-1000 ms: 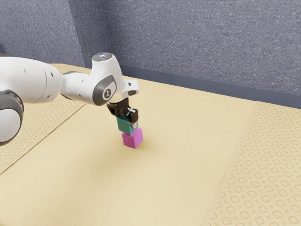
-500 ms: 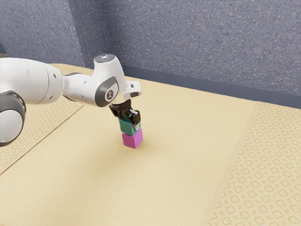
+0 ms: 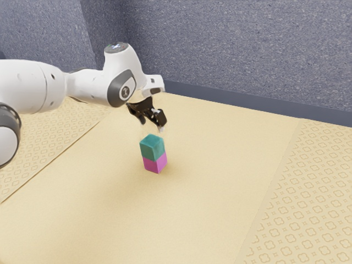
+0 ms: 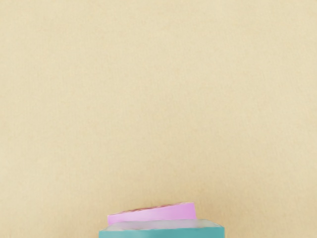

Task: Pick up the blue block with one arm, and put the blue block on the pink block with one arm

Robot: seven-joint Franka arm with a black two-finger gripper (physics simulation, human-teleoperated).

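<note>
A teal-blue block [image 3: 152, 146] rests on top of the pink block [image 3: 155, 163] in the middle of the tan table. My gripper [image 3: 152, 121] hangs open a short way above the stack, touching neither block, with nothing between its fingers. In the wrist view the blue block [image 4: 161, 230] lies right under my hand, and a strip of the pink block [image 4: 151, 213] shows just beyond its far edge.
The tan table [image 3: 220, 192] stretches out around the stack, with patterned mats at the exterior view's left [image 3: 49, 137] and right [image 3: 308, 209]. A grey wall [image 3: 236, 49] runs behind the table.
My gripper has let go of the blue block and risen above it. The blue block stays on the pink block.
</note>
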